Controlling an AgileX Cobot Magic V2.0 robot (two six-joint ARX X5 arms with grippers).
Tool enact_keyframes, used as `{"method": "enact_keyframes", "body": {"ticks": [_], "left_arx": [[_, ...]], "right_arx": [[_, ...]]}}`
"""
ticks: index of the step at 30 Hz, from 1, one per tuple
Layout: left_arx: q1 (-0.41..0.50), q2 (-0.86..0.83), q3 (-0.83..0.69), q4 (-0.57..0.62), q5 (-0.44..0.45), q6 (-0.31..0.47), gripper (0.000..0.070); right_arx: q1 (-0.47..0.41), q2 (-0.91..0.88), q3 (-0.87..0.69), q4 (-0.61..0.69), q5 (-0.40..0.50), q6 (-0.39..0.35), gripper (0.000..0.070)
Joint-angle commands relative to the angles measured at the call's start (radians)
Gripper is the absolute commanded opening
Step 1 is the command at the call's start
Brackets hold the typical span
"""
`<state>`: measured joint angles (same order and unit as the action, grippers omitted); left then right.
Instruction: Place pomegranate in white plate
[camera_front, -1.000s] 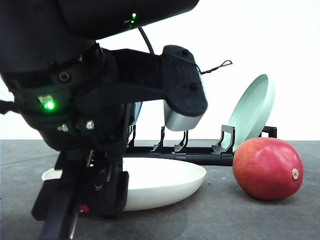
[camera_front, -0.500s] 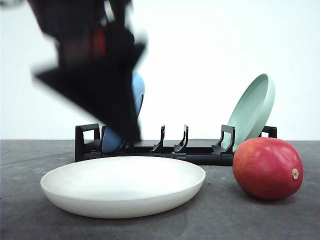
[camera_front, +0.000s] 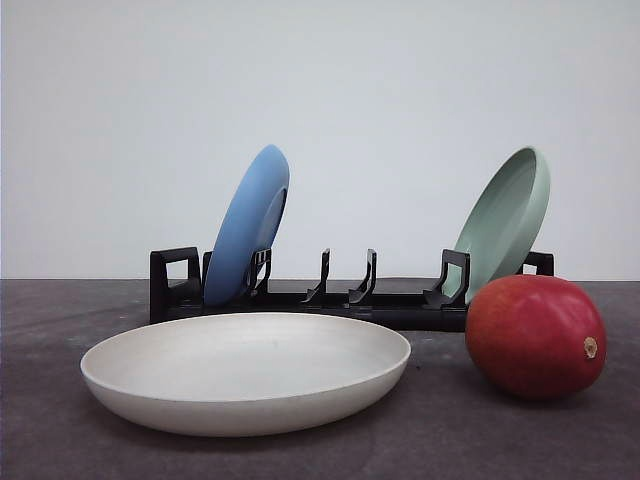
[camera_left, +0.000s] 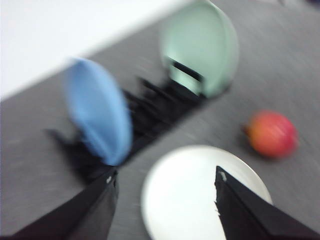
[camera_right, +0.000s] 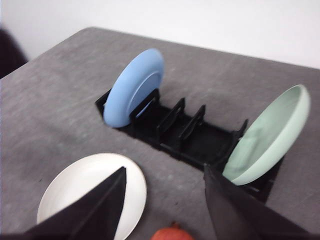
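On the dark grey surface (camera_front: 60, 440), going left to right in the front view, the white plate (camera_front: 246, 372) lies flat and empty at about 7 o'clock, with the black dish rack (camera_front: 340, 300) behind it. A blue plate (camera_front: 247, 238) leans in the rack's left slots and a pale green plate (camera_front: 505, 222) leans at its right end, around 2 o'clock. The pomegranate (camera_front: 535, 336) rests on the surface at about 4 o'clock, just beside the white plate's right rim but apart from it, its tan stem spot turned to the right. It looks smooth, firm and rounded, fairly heavy for its size and apt to roll, so a hold across its widest middle, with the fingers on opposite flanks, seems safest; the skin may be slippery. The room above it and to its front is open, though the green plate and rack end stand close behind, so an approach from above should keep clear of them, and the plate's raised rim must be cleared on the way over. The left gripper (camera_left: 165, 200) hangs released above the white plate, its jaws spread wide. The right gripper (camera_right: 165, 205) is likewise released, hovering nearly over the pomegranate (camera_right: 172, 233).
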<state>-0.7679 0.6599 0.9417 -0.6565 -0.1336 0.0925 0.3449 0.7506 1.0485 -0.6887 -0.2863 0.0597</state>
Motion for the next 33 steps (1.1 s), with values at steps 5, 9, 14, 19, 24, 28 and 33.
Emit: {"method": "enact_keyframes", "body": {"ticks": [5,9,14,19,24,28,33], "left_arx": [[0.131,-0.144,0.013,-0.029,0.004,-0.007,0.0359],[0.142,-0.194,0.013,-0.019,0.004,-0.008,0.0359],[0.142,-0.193,0.013,-0.018,0.004,-0.025,0.0358],[0.142,-0.175,0.013,-0.018,0.004,-0.033,0.0355],[0.141,-0.166,0.013,-0.017,0.004,-0.035,0.0355],[0.141,-0.165,0.013,-0.017,0.004,-0.042,0.0355],[0.141,-0.165,0.013,-0.016,0.004,-0.042,0.0355]], "right_arx": [[0.072,0.023,0.016,-0.053,0.008,0.008,0.0323],[0.129,0.072,0.016,-0.129,0.103,0.011,0.0356],[0.177,0.163,0.016,-0.208,0.238,0.027,0.0493],[0.179,0.271,0.016,-0.261,0.242,0.067,0.05],[0.179,0.378,0.016,-0.29,0.242,0.082,0.0527],[0.193,0.448,0.016,-0.284,0.242,0.082,0.0575],[0.216,0.512,0.016,-0.258,0.244,0.083,0.0576]]}}
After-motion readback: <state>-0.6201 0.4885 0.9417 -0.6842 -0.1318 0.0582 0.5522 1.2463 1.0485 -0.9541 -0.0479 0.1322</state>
